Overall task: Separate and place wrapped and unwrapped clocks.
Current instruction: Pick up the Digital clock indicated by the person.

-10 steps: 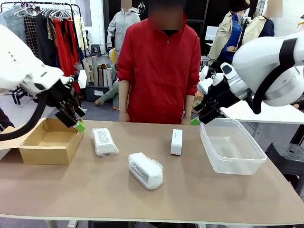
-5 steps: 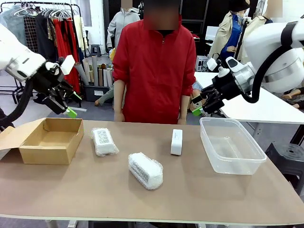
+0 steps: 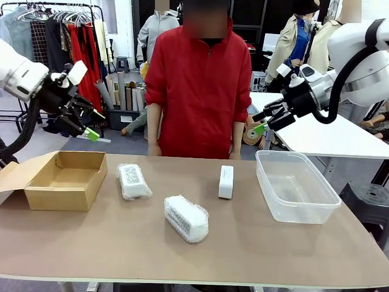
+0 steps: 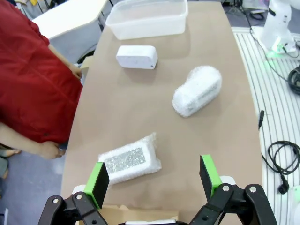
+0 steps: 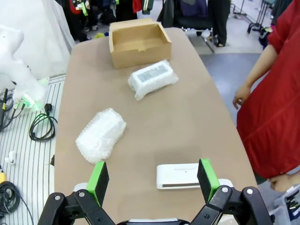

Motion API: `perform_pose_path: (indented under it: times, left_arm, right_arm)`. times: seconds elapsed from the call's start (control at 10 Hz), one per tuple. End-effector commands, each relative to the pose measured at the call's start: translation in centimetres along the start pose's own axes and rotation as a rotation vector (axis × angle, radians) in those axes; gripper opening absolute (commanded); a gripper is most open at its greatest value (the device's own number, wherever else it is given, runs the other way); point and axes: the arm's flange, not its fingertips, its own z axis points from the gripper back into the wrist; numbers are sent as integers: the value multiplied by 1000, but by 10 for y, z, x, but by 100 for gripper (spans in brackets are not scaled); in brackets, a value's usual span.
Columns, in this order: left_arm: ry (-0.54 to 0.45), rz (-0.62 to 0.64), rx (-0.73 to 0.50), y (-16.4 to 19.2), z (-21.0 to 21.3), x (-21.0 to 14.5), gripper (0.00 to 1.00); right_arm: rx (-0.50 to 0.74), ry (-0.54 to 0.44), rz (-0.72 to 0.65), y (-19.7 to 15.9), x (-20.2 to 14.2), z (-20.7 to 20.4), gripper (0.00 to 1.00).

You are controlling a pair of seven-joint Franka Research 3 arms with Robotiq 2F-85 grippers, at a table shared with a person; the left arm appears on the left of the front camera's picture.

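On the brown table (image 3: 121,249) a bubble-wrapped clock (image 3: 133,180) lies centre-left, a second wrapped clock (image 3: 186,218) lower centre, the bare clock (image 3: 225,181) mid-frame; the left gripper (image 3: 90,125) upper left and the right gripper (image 3: 266,120) upper right hang wide, empty.

Colours on your table: brown, white, clear, with green and red around it.
You see a light brown table (image 3: 91,243), a brown cardboard box (image 3: 64,188) at the left and a clear, colourless tub (image 3: 296,188) at the right. The bare clock (image 3: 226,181) is plain white. The far wrapped clock (image 3: 133,180) is white under clear bubble wrap, with a grey speckled patch on top; the near wrapped clock (image 3: 186,218) is milky white. The left gripper (image 3: 93,125) and the right gripper (image 3: 262,121) are black with bright green pads. The person's jacket (image 3: 200,91) is red.
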Motion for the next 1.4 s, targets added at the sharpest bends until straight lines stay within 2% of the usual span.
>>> perform_pose_path:
  times: [0.0,0.3,0.5,0.9,1.3]
  left_arm:
    - [-34,1,-7,10,9,6,100]
    - [-28,60,-11,25,21,9,100]
    - [-11,50,-14,32,27,12,100]
    - [1,59,-9,46,32,-1,100]
    - [-10,61,-55,49,28,0,100]
  right_arm:
    - [29,-27,51,-5,10,8,100]
    - [35,23,90,3,22,18,100]
    - [50,49,95,8,25,21,100]
    - [48,57,112,13,23,24,100]
    - [49,75,105,5,13,27,100]
